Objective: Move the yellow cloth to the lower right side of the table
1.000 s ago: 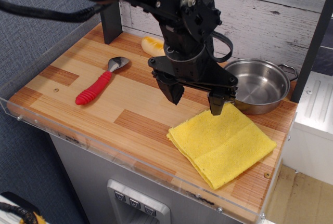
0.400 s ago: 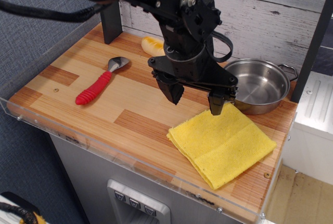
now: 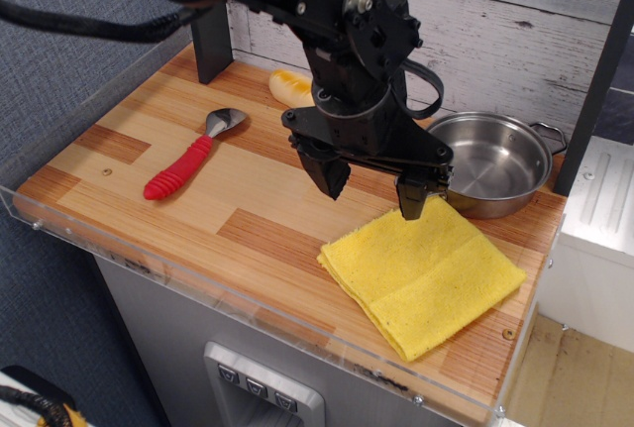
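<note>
The yellow cloth lies flat and folded at the near right corner of the striped wood table, close to the clear acrylic rim. My gripper hangs just above the table at the cloth's far left edge. Its two black fingers are spread apart and hold nothing. One fingertip hovers at the cloth's far edge; the other is over bare wood to the left.
A steel pan stands right behind the cloth at the back right. A pale yellow loaf lies at the back, partly hidden by my arm. A red-handled spoon lies at the left. A dark post stands at the back left.
</note>
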Robot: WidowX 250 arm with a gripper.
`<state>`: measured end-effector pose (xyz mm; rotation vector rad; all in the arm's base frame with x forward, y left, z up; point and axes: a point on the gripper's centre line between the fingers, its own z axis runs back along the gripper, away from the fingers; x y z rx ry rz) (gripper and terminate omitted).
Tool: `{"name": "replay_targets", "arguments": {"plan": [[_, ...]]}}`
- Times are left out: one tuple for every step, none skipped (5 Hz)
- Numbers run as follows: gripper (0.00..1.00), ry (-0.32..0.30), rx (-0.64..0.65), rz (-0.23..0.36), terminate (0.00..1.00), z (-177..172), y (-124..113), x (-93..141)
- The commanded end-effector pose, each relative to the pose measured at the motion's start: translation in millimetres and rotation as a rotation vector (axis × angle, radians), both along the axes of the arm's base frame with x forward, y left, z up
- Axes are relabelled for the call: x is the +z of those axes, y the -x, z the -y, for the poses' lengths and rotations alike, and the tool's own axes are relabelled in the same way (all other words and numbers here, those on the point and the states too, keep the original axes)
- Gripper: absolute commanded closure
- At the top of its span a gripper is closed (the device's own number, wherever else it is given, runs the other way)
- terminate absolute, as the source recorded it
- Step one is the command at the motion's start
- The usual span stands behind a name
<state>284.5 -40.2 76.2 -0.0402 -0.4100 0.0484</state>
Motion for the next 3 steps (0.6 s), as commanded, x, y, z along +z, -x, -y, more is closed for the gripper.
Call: {"name": "replay_targets", "arguments": {"plan": [[0.0, 0.002, 0.003, 0.036, 0.0, 1.2, 6.9, 4.5], [0.0, 0.002, 0.003, 0.036, 0.0, 1.2, 6.9, 4.5], [0.0, 0.002, 0.003, 0.036, 1.0, 1.2, 6.9, 4.5]]}}
